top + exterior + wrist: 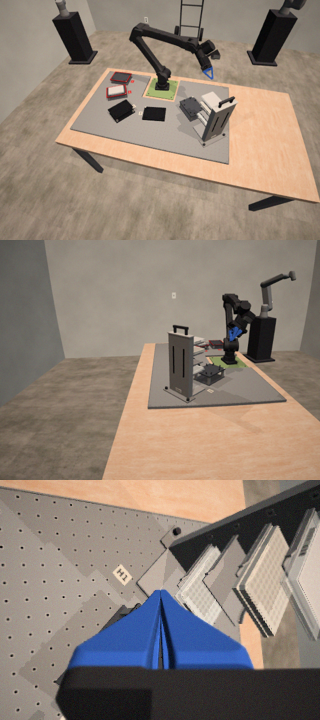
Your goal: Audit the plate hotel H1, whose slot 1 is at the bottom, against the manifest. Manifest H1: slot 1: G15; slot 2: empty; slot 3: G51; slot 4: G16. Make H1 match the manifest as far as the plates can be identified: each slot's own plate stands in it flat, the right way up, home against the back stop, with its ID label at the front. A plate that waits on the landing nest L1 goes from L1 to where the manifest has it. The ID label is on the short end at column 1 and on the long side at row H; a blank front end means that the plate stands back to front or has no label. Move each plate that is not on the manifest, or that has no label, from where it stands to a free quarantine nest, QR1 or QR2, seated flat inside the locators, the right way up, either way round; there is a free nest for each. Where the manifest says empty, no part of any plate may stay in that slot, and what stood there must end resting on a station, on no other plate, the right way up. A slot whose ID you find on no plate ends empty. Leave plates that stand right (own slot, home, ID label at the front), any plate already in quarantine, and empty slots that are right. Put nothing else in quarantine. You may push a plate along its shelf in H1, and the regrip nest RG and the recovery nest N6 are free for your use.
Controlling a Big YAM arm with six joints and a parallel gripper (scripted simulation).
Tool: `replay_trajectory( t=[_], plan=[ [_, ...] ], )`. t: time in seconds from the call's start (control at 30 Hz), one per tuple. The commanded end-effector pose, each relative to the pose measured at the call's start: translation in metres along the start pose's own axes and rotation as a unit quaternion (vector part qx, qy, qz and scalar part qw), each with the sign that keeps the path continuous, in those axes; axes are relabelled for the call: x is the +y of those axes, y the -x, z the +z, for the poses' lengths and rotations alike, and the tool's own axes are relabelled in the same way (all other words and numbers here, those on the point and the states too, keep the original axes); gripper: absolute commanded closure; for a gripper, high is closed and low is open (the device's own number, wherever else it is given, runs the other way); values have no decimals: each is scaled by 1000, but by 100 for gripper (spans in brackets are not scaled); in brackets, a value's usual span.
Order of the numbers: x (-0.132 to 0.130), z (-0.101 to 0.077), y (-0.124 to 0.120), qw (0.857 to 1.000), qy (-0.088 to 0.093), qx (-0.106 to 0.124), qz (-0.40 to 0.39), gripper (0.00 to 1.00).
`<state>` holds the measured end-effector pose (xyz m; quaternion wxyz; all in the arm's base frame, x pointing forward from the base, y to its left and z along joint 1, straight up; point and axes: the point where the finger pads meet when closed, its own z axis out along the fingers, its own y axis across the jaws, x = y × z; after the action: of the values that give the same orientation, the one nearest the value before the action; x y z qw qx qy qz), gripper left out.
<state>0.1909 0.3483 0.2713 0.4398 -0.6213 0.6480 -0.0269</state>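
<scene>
The plate hotel H1 point(218, 116) is a grey tower with a black handle on the right of the grey mat; it also shows in the exterior view point(180, 364). In the wrist view its H1 tag point(122, 573) lies on the mat, and three white plates stand on its shelves: a low one point(200, 585), a higher one point(264, 580) and the top one point(306, 572). No ID labels are readable. The dark landing nest point(190, 105) in front of the hotel carries no plate. My gripper point(209, 74) point(160, 598) is shut and empty, high in the air behind the hotel.
Two red-framed quarantine nests stand at the mat's far left: the back one point(120, 76) looks bare, the nearer one point(116, 90) holds a white plate. Two black nests point(120, 110) point(154, 113) lie mid-mat. The arm's base sits on a green pad point(162, 87).
</scene>
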Motion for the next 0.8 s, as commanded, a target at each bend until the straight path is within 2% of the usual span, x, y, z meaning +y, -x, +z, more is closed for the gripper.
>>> replay_trajectory(
  t=[0.0,0.13,0.17,0.2,0.23,0.27,0.3,0.4,0.47,0.53,0.57,0.63,0.67,0.77],
  plan=[
    [-32,-7,20,999,-17,5,40,100],
    [-35,-5,16,999,-14,13,47,100],
    [-43,-13,15,998,-20,2,52,100],
    [-49,-12,19,998,-27,-10,49,100],
    [-51,-11,17,999,-27,-10,46,100],
    [-42,-2,1,999,-20,3,40,100],
    [-46,0,3,998,-15,23,55,100],
    [-53,3,-5,995,-17,54,81,100],
    [-57,5,-10,995,-15,53,81,100],
    [-64,1,-14,996,-24,36,76,100],
    [-52,10,-32,996,-15,52,69,100],
    [-52,10,-32,996,-15,52,69,100],
    [-65,8,-20,994,-16,62,89,100],
    [-72,10,-29,989,-18,92,116,100]
  ],
)
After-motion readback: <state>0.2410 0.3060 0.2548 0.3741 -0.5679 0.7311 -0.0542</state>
